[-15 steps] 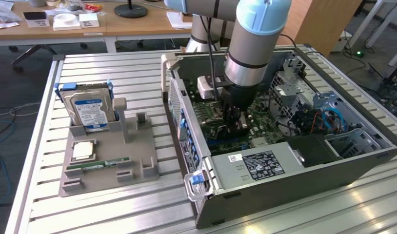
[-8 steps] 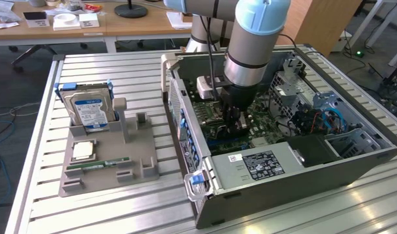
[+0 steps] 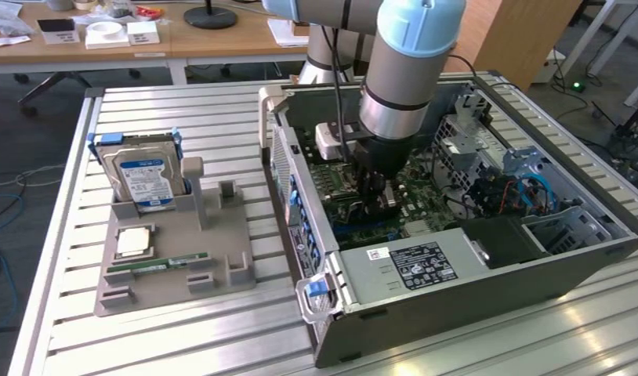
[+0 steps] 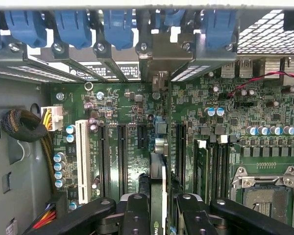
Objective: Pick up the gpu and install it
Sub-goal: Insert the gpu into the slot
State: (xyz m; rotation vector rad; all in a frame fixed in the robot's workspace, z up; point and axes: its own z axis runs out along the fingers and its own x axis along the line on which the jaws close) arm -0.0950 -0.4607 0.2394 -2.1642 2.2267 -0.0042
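Observation:
My gripper [image 3: 377, 205] reaches down inside the open computer case [image 3: 455, 294], just over the green motherboard [image 3: 346, 176]. In the wrist view its black fingers [image 4: 137, 215] flank the gpu [image 4: 158, 172], a thin card seen edge-on. The gripper [image 4: 159, 208] is shut on it. The card runs toward the case's rear bracket openings [image 4: 159, 81], over the motherboard [image 4: 117, 110] among the long black expansion slots [image 4: 121, 152]. Whether its edge has entered a slot cannot be told.
Blue slot latches [image 4: 120, 27] line the rear wall. A CPU socket [image 4: 264, 193], memory slots [image 4: 210, 166] and a cable bundle [image 4: 24, 125] surround the card. On the table beside the case, a grey tray [image 3: 219, 243] holds a hard drive [image 3: 141, 176], a CPU [image 3: 131, 241] and a memory stick [image 3: 157, 265].

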